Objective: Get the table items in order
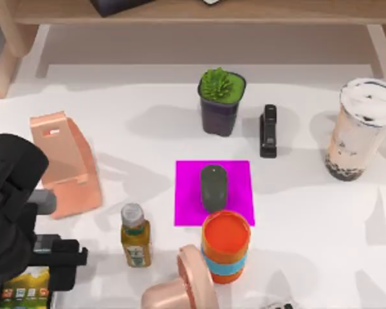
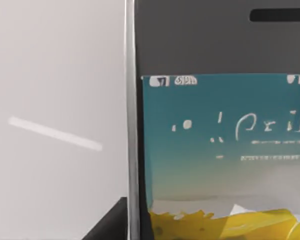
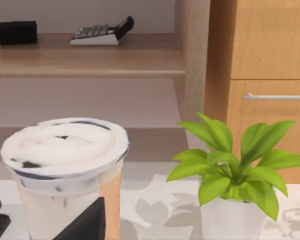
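Left gripper [image 1: 48, 267] | lower left of top view, over smartphone [image 1: 22, 293]; finger state cannot be told | step judged: phone pickup | next: lift needed, perhaps toward pink stand [image 1: 64, 164] | mouse [image 1: 213, 187] on magenta mat [image 1: 238, 177].

The smartphone [image 2: 220, 125] lies very close under the camera on the white table [image 2: 55, 75]. Its silver frame edge, dark top band and teal-and-yellow screen are visible.
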Controlling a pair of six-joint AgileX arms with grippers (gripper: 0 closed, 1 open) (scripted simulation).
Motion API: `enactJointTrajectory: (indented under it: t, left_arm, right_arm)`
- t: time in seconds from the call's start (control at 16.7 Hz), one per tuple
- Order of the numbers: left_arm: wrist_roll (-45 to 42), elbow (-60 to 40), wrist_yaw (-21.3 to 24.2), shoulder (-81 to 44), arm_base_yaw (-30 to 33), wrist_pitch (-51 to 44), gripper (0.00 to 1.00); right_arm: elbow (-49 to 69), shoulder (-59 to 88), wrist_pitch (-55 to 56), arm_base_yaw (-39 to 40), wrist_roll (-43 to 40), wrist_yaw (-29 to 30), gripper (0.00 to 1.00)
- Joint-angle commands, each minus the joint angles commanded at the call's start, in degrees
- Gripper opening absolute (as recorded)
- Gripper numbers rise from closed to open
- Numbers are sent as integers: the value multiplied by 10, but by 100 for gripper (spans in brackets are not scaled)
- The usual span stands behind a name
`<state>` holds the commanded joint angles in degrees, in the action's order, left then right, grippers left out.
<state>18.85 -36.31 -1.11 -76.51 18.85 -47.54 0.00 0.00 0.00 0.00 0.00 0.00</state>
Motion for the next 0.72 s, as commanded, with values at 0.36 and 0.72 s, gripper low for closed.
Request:
enactJointTrajectory:
  t: [0.36,0.72]
  left_arm:
    - [11,4,-106,102,108,19,0]
    - [68,3,-314,153,193,173,0]
  right_arm:
    - [0,0,0,0,0,0,100]
    - [0,0,0,0,0,0,100]
